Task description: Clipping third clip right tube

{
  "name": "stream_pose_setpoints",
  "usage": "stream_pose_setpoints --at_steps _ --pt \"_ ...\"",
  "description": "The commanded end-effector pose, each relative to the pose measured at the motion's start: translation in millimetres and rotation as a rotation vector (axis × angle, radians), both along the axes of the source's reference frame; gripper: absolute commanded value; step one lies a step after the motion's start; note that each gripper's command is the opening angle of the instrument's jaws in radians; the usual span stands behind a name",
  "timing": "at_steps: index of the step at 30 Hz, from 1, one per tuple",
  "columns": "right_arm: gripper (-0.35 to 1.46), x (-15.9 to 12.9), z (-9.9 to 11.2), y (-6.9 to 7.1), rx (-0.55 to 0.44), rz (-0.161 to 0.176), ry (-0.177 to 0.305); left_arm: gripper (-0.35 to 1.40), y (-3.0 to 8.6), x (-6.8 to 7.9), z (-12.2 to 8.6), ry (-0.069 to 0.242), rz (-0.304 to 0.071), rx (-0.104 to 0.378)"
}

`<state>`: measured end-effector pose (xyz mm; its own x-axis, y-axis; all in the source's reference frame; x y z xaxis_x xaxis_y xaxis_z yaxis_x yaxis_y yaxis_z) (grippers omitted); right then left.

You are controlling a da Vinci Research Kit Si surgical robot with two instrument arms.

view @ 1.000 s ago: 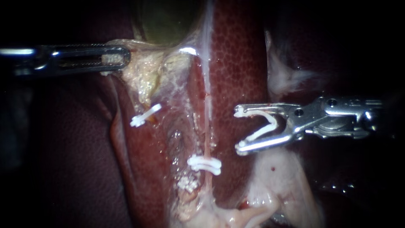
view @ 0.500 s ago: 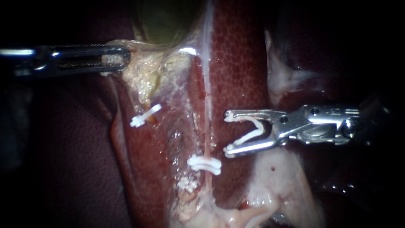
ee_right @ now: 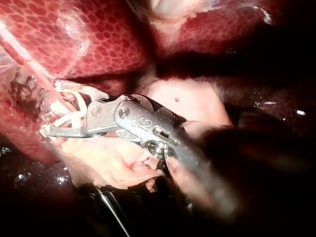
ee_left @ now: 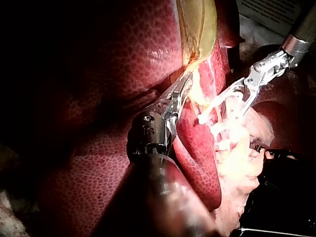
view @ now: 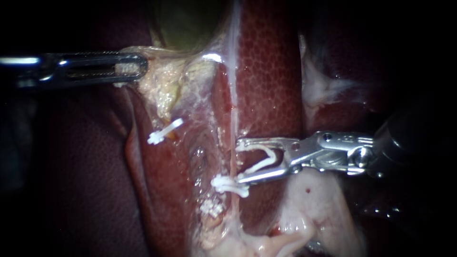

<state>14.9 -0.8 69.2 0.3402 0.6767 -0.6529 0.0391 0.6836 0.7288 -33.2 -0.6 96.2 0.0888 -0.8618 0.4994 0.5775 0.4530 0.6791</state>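
Note:
The right tube is a thin pale strand running down over the liver. A white clip sits closed across it low down. My right instrument comes in from the right. Its jaws stand apart and carry an open white clip, its legs lying along both jaws. The jaw tips reach the tube just above the seated clip. The right wrist view shows the same jaws at the strand. My left instrument is shut on pale tissue below the gallbladder.
Another white clip sits on the left tube, beside yellowish fatty tissue. Pale fatty tissue lies under the right instrument's shaft. Dark liver surface fills the left side.
My right instrument has moved left and slightly down with its clip, from out over the liver to the right tube. The left instrument and the seated clips have stayed put.

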Motion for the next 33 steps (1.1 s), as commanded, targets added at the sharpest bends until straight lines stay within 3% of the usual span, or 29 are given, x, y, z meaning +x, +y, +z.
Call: stream_pose_setpoints --at_steps 1,11,33 --pt "0.58 0.2 0.0 -0.1 0.008 -0.003 0.002 -0.35 0.0 0.0 0.0 0.0 0.0 0.0" --pt "0.56 2.2 0.8 0.1 0.098 0.023 0.025 -0.35 -0.3 -0.3 -0.2 0.004 -0.005 -0.002" --pt "0.47 4.1 1.9 -0.2 0.187 0.047 0.014 -0.35 -0.3 -0.5 -0.2 0.005 -0.006 -0.002"
